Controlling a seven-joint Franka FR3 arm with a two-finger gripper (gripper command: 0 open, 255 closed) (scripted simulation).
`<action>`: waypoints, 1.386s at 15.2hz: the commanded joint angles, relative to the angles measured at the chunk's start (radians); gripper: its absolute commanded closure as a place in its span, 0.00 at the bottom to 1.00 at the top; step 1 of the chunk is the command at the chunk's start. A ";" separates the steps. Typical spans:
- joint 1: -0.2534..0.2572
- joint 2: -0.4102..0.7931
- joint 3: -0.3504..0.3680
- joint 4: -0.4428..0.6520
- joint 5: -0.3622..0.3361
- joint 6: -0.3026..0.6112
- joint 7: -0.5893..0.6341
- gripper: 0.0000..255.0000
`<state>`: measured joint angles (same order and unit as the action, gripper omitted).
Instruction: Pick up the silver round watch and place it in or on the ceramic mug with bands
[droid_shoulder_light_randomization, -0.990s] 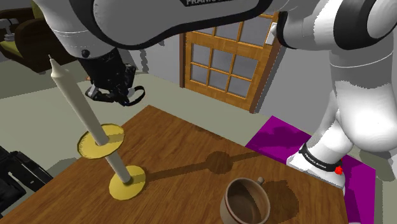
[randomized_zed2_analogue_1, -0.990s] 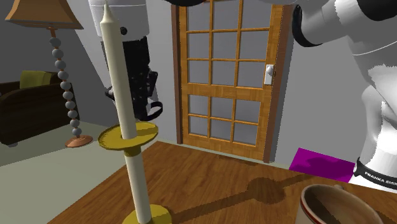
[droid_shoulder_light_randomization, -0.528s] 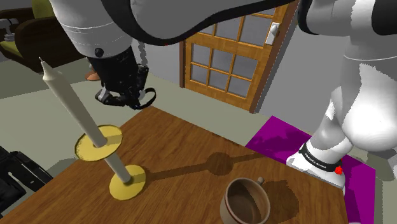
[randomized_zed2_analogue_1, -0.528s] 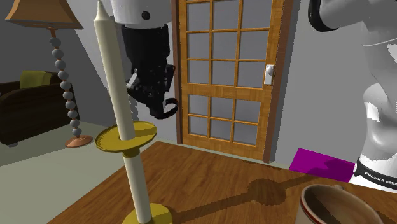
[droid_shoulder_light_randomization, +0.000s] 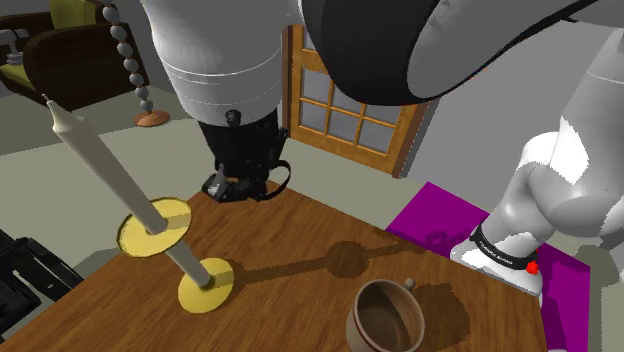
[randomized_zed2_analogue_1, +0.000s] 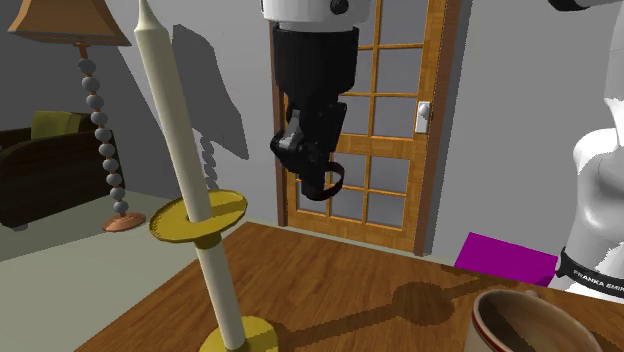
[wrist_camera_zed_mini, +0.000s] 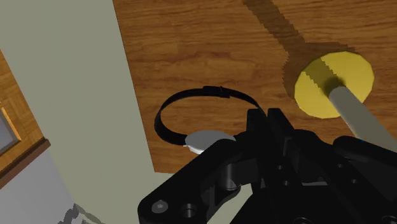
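One silver round watch (wrist_camera_zed_mini: 205, 139), pale disc face on a black loop strap, clamped in the jaws; jaws closed down to a narrow gap on it, the strap (randomized_zed2_analogue_1: 333, 181) curling out to one side of the black fingers (wrist_camera_zed_mini: 259, 130), the whole raised clear of the worktop (droid_shoulder_light_randomization: 300, 235) and hanging over its far edge, with grey-green floor (wrist_camera_zed_mini: 76, 95) just beyond; one mug (droid_shoulder_light_randomization: 386, 318), brown inside, a dark red band under its rim in the second exterior view (randomized_zed2_analogue_1: 528, 322), standing upright on the wooden worktop well apart from the jaws, on the side nearer the stand; one candlestick, with a yellow round base (droid_shoulder_light_randomization: 206, 286), a yellow drip dish (droid_shoulder_light_randomization: 156, 225) higher up and a long pale candle (droid_shoulder_light_randomization: 96, 155), on the worktop near the jaws, its base (wrist_camera_zed_mini: 333, 75) showing just past the fingertips in the wrist view; one wooden glazed door (randomized_zed2_analogue_1: 372, 120) behind the jaws; one purple mat (droid_shoulder_light_randomization: 440, 222) on the floor by the stand; one floor lamp (randomized_zed2_analogue_1: 95, 115) and one dark armchair (randomized_zed2_analogue_1: 40, 175) far beyond the jaws.
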<state>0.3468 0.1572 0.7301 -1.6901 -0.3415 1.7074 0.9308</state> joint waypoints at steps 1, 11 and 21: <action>0.001 -0.056 0.015 -0.052 0.039 0.006 0.014 1.00; 0.062 -0.348 0.063 -0.280 0.254 0.012 0.065 1.00; 0.148 -0.491 0.100 -0.394 0.377 0.009 0.133 1.00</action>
<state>0.4936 -0.3382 0.8231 -2.0729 0.0348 1.7025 1.0553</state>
